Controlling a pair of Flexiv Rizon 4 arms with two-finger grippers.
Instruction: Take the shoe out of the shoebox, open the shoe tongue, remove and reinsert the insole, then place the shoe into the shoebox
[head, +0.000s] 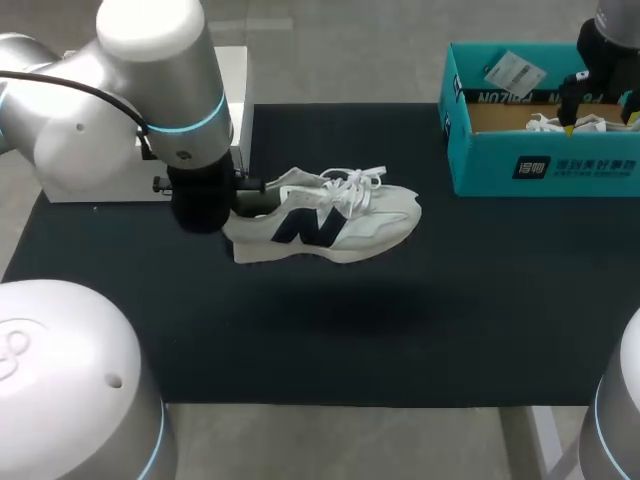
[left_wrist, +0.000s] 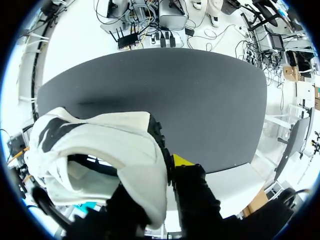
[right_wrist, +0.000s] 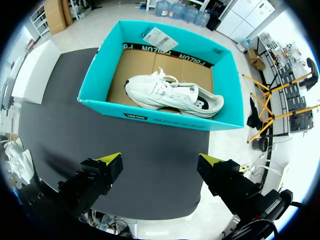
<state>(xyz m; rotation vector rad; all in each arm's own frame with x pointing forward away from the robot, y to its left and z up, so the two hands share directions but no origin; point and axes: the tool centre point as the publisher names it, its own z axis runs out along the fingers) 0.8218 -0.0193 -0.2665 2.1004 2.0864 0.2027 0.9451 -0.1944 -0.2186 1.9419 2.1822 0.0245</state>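
Out of the shoebox (head: 545, 165) and in the air: one white shoe (head: 330, 222), hanging left of centre over the black mat (head: 120, 300), toe pointing right, well apart from the box at the far right. Clamped at the heel by the left gripper (left_wrist: 161, 172), with one yellow fingertip (left_wrist: 182, 160) pressed against the outside of the heel. The other finger seemingly inside the collar, though hidden by the shoe. Right gripper (right_wrist: 160, 165) hovering by the box, fingers wide apart, holding nothing. Inside the box, a second shoe (right_wrist: 172, 95) lying on the cardboard floor.

Judging from this: first step done for the held shoe. Laces tied in a bow and tongue lying down, so opening the tongue likely not yet done. Insole not visible, so no telling there. Probably left: tongue open, insole out and back in, then shoe back into the box beside its pair.
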